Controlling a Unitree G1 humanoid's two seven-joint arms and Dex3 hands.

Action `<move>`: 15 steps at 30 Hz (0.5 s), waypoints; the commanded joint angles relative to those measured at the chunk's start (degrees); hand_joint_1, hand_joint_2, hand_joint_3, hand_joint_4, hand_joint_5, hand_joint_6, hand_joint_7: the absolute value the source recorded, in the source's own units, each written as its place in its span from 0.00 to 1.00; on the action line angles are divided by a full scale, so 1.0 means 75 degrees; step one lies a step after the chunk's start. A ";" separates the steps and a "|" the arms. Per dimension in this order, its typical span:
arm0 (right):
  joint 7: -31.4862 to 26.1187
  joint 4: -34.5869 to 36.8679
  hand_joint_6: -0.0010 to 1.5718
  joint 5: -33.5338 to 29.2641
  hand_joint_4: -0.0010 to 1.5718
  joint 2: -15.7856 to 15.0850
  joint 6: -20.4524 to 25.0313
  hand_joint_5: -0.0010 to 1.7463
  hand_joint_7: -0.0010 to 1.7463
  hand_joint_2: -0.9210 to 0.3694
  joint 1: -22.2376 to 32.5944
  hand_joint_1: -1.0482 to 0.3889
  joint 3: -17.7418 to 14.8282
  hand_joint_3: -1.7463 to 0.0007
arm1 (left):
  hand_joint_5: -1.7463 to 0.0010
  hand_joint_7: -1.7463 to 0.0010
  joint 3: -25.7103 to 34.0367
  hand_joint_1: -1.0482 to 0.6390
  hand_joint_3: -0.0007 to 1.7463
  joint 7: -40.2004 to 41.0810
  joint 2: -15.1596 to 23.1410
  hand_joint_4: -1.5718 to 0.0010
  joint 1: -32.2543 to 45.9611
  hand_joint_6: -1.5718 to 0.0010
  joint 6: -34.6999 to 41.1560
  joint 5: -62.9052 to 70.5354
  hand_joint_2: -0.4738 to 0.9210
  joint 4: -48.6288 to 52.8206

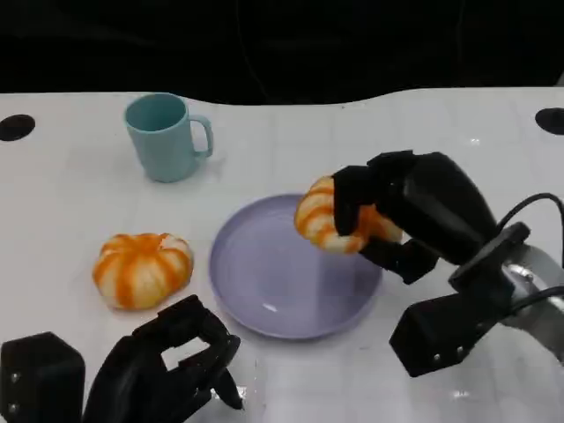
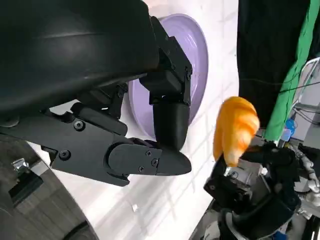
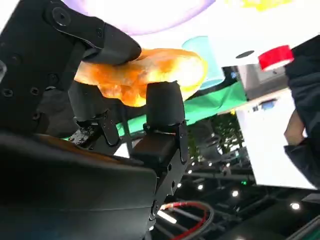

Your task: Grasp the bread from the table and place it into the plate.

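My right hand (image 1: 414, 211) grips an orange-and-white striped bread (image 1: 328, 220), lifted just above the right part of the lavender plate (image 1: 264, 282). In the right wrist view the fingers (image 3: 162, 107) clamp the bread (image 3: 145, 72) from both sides. The left wrist view shows the bread (image 2: 235, 127) in the air past the plate (image 2: 197, 60), with the right hand (image 2: 255, 185) beneath it. A second striped bread (image 1: 141, 269) lies on the table left of the plate. My left hand (image 1: 167, 366) hovers at the near left edge, fingers closed together, holding nothing.
A teal mug (image 1: 166, 137) stands at the back left, well away from the plate. Dark round holes mark the white table's far corners (image 1: 16, 127). A person's hand (image 3: 297, 130) shows beyond the table in the right wrist view.
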 commanded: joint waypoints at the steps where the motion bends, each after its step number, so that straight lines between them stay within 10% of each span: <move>1: 0.0013 0.0279 0.49 -0.0129 0.65 0.0170 0.0015 1.00 1.00 0.58 -0.0242 0.67 0.0152 0.21 | 0.00 0.08 0.0021 0.29 0.16 0.0039 0.0042 0.53 0.0046 0.61 -0.0146 0.0051 1.00 -0.0066; 11: 0.0083 0.1115 0.50 -0.0131 0.62 0.0486 -0.0166 1.00 0.94 0.53 -0.0370 0.69 0.0408 0.25 | 0.00 0.10 -0.0006 0.28 0.15 0.0132 0.0032 0.52 0.0090 0.59 -0.0029 0.0044 1.00 -0.0161; 15: 0.0285 0.1301 0.63 -0.0042 0.62 0.0548 -0.0167 0.89 0.56 0.48 -0.0407 0.66 0.0445 0.25 | 0.00 0.10 -0.0012 0.28 0.15 0.0147 0.0032 0.52 0.0098 0.59 -0.0012 0.0035 1.00 -0.0189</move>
